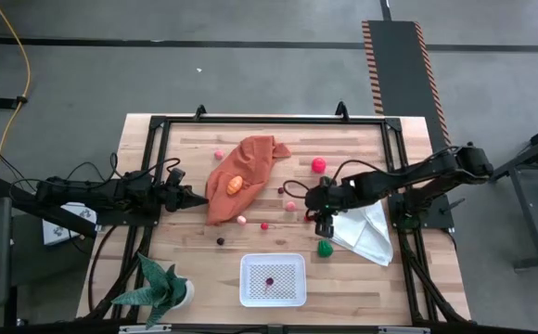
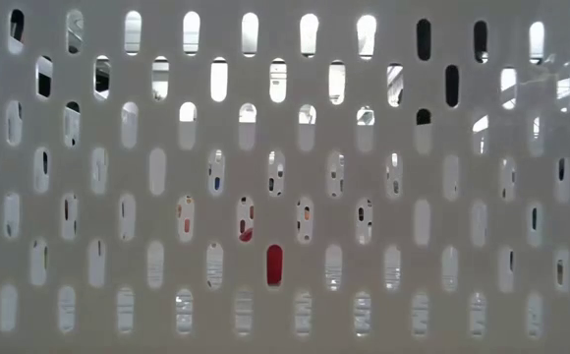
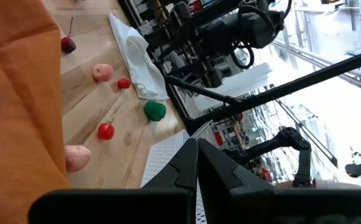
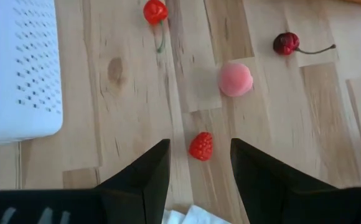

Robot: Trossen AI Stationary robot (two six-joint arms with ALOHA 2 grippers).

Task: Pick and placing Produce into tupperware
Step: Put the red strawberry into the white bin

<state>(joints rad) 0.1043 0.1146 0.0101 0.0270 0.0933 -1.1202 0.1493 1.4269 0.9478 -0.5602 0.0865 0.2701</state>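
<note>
Red and small, a toy strawberry (image 4: 200, 146) lay on the wooden surface (image 4: 131, 93) straight ahead of the right gripper (image 4: 200, 163), centred on the gap between its fingers (image 4: 144, 174), which stood apart and held nothing; its long axis seemed to run along the reach, though it was too small to be sure; the next move probably needed only a straight descent. The right arm was plainly the nearer; the left gripper (image 1: 195, 199) waited across the orange cloth (image 1: 241, 176), fingers together and empty. The tupperware (image 1: 272, 279) sat at the surface's front edge with one dark piece (image 1: 269, 280) in it; a pink piece (image 4: 235, 79), a cherry (image 4: 286, 43) and other produce lay scattered beyond the strawberry.
</note>
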